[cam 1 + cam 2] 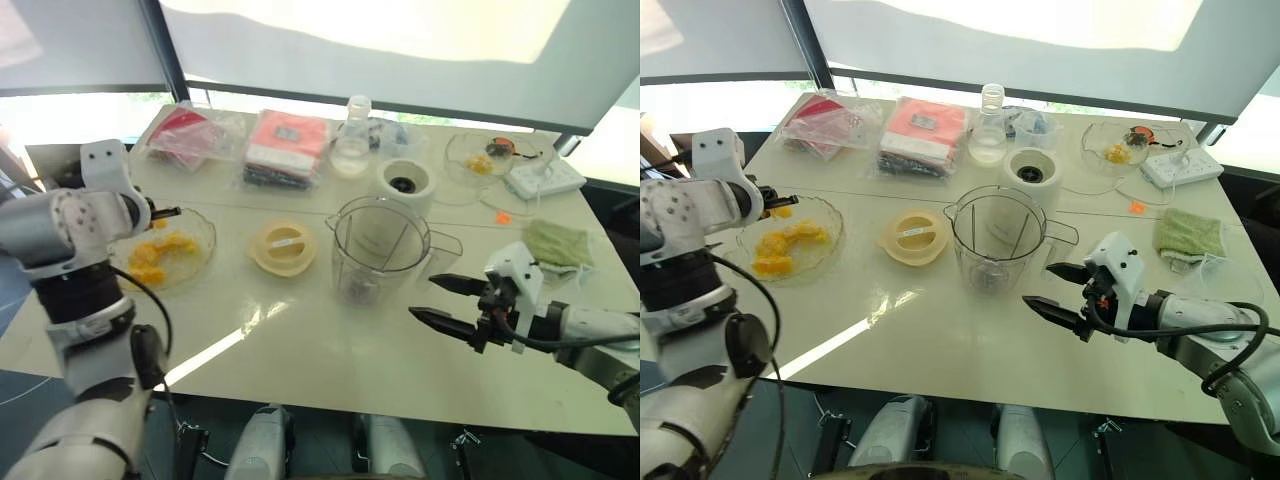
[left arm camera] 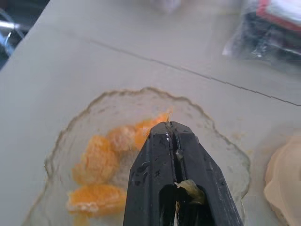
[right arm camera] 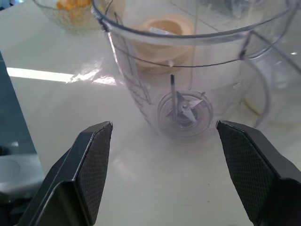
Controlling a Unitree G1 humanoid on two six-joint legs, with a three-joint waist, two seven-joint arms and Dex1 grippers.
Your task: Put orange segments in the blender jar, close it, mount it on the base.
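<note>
White tabletop (image 1: 330, 350) under a bright window fills the head views.

At the left edge of the frame the left gripper (image 1: 172, 212) hangs above the far side of a clear glass dish (image 1: 200, 250), its two black fingers (image 2: 176, 155) pressed together. A small pale scrap sits wedged between them further back; whether that is a piece of fruit I cannot tell. Below it the segments (image 1: 152, 255) lie heaped in the dish, on its left half, their long sides lying flat at mixed angles.

At the lower right the right gripper (image 1: 440, 302) is held just above the table with its fingers spread wide, tips pointing left toward the jar (image 1: 378, 245). Nothing is between them.

Centre frame, the jar stands upright on the table, mouth open and up, handle (image 1: 445, 250) turned to the right, toward the right gripper; the blade (image 3: 186, 109) shows at its bottom. Just left of it lies a pale yellow lid (image 1: 285, 248), flat. Just behind the jar, upper centre, stands the base (image 1: 405, 185), upright, dark socket up, apart from the jar.

Farther back: a narrow-necked bottle (image 1: 353, 140), a red packet (image 1: 288, 145) and a bagged red item (image 1: 185, 135). Upper right holds a small clear bowl (image 1: 480, 160) with scraps, a power strip (image 1: 545, 178) and a green cloth (image 1: 555, 243).
</note>
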